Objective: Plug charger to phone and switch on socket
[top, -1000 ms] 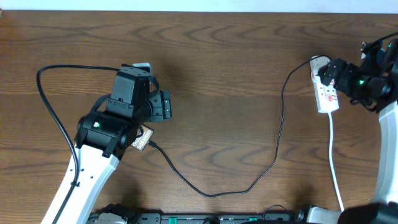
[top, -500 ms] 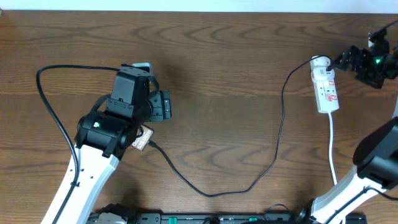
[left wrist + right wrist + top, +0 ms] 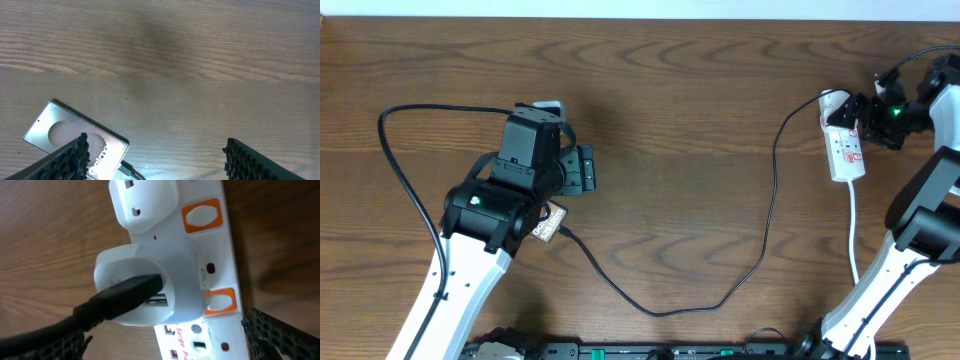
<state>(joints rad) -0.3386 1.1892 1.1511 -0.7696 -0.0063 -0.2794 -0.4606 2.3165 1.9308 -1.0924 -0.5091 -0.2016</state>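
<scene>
The phone (image 3: 551, 222) lies left of centre, half under my left arm; in the left wrist view (image 3: 70, 136) its silver face shows "Galaxy" lettering. The charger (image 3: 655, 313), a thin black cable, runs from the phone across the table up to the socket (image 3: 846, 152). Its plug tip (image 3: 129, 171) sits at the phone's end. My left gripper (image 3: 578, 170) (image 3: 155, 167) is open above the table beside the phone. My right gripper (image 3: 862, 115) (image 3: 165, 350) is open, fingers either side of the socket (image 3: 220, 255), where a white adapter (image 3: 145, 285) holds the black cable (image 3: 107, 301).
The socket has orange rocker switches (image 3: 201, 216) beside each outlet, one more (image 3: 220, 301) next to the adapter. Its white cord (image 3: 855, 250) runs down to the table's front edge. A thick black arm cable (image 3: 405, 180) loops at the left.
My right gripper swung away to the right of the socket, then came back to its upper end. The left arm, phone and charger cable have not moved.
</scene>
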